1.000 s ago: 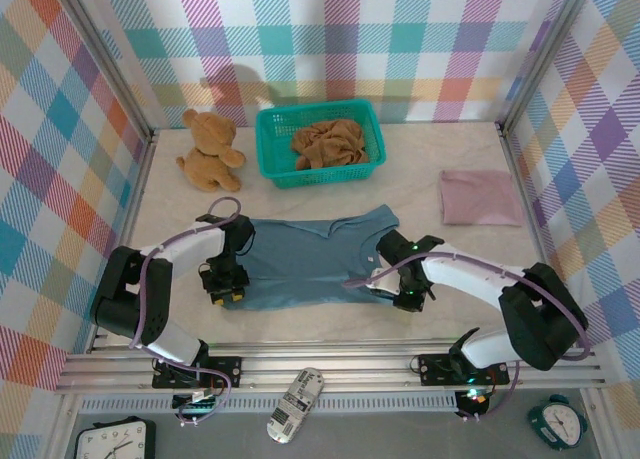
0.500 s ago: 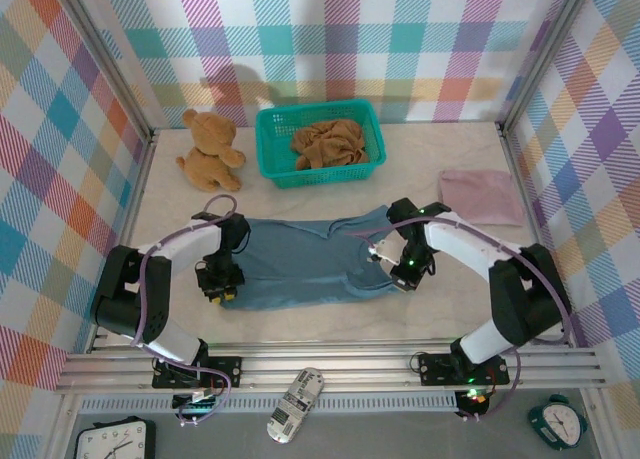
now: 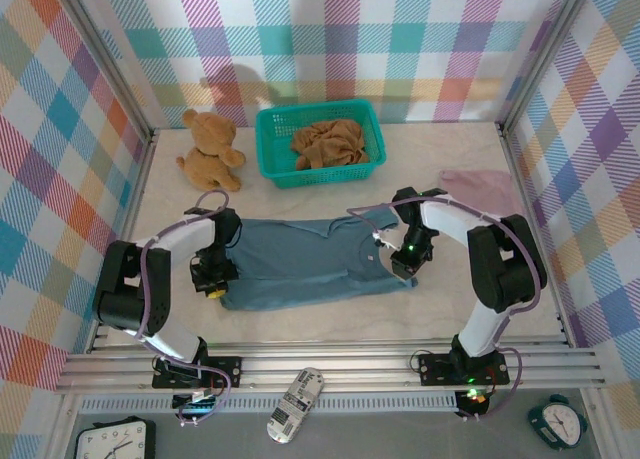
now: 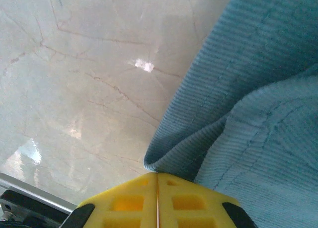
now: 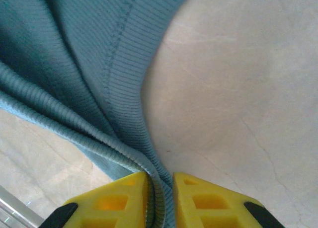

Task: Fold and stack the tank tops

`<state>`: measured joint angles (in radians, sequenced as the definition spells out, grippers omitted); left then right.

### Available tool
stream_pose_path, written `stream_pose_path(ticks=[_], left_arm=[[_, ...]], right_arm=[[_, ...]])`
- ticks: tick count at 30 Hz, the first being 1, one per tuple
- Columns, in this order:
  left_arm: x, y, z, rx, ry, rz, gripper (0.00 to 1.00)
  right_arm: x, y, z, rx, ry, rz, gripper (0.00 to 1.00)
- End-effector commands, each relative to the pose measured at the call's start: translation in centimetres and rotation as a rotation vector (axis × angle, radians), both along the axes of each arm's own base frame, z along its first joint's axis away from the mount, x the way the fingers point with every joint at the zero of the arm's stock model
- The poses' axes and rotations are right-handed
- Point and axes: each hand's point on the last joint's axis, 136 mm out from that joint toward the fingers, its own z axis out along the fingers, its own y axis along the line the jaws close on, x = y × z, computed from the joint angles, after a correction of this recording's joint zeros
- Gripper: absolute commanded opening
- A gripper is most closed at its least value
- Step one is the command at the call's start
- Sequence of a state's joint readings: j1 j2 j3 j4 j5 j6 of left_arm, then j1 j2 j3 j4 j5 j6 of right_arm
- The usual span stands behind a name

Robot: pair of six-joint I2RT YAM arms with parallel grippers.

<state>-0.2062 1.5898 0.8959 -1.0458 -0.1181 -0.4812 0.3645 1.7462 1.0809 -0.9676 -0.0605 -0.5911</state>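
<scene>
The slate blue tank top (image 3: 300, 261) lies spread across the middle of the table. My left gripper (image 3: 212, 284) is at its left edge; in the left wrist view its yellow fingers (image 4: 158, 174) are shut, with a fold of the blue ribbed cloth (image 4: 258, 114) at their tips. My right gripper (image 3: 399, 263) is at the top's right end, slightly open around a bunched strap hem (image 5: 160, 176) of the blue cloth (image 5: 74, 49). The dusty pink top (image 3: 485, 194) lies folded at the right, partly behind my right arm. The ochre brown top (image 3: 330, 142) is crumpled in the basket.
The teal mesh basket (image 3: 268, 144) stands at the back centre, with a brown teddy bear (image 3: 210, 151) to its left. Plaid walls close in the left, back and right. Bare marble table (image 3: 470, 299) shows at the front right.
My right gripper has drawn back from the front, carrying the blue top's right end, and its elbow swung toward the pink top. My left gripper shifted slightly left and back with the left edge.
</scene>
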Motion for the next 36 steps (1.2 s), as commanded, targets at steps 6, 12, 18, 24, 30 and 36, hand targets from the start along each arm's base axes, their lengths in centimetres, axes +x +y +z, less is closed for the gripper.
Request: stream_pose_path(ticks=[6, 12, 18, 24, 30, 36], left_arm=[[-0.1, 0.8, 1.2, 0.033, 0.021, -0.002, 0.08], [0.2, 0.4, 3.5, 0.015, -0.006, 0.013, 0.12], [0.4, -3.2, 5.0, -0.115, -0.061, 0.055, 0.19], [1.9, -7.4, 3.4, -0.207, -0.063, 0.018, 0.17], [0.7, -5.9, 1.0, -0.111, 0.011, -0.03, 0.13], [-1.9, -3.9, -0.3, -0.059, 0.065, -0.007, 0.12]], right_arm=[[2.2, -0.2, -0.6, 0.021, -0.097, -0.055, 0.3], [2.2, -1.5, -0.7, -0.027, -0.095, -0.091, 0.42], [4.3, -3.8, -0.6, -0.162, -0.209, -0.113, 0.42], [4.6, -4.4, 2.5, -0.183, -0.284, -0.174, 0.46], [4.1, -1.6, 6.2, -0.014, -0.324, -0.271, 0.48], [2.3, 8.3, 6.4, 0.359, -0.283, -0.277, 0.5]])
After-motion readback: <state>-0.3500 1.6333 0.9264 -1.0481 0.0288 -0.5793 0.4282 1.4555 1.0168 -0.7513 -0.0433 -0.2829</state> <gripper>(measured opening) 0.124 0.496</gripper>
